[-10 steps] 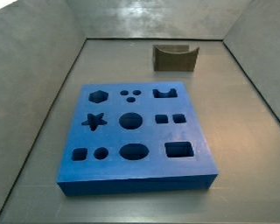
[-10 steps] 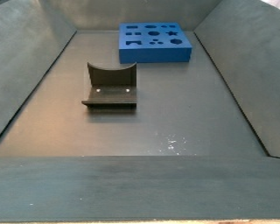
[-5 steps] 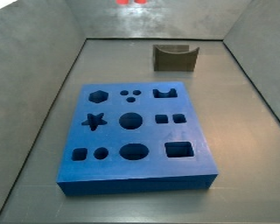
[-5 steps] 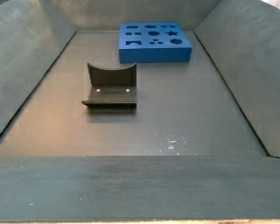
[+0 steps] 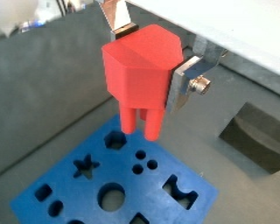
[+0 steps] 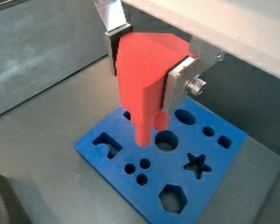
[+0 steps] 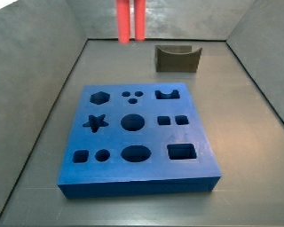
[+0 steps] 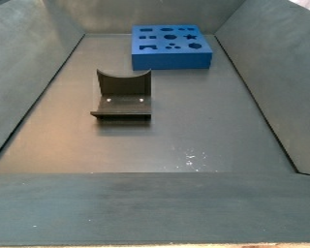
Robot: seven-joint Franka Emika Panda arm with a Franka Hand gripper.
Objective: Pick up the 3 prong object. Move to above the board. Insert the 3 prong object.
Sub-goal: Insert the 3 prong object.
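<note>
Peg (image 5: pixel 143 74) sat clamped in your gripper (image 5: pixel 149 54), prongs down, high above the board (image 6: pixel 166 162); you had picked it, insertion remained.

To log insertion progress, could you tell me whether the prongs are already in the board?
No, the hand holds the 2 prong object above the board.

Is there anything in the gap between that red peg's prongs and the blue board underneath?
Nothing. In both wrist views the tool holds the 2 prong object clear above the board, only empty air between them.
</note>
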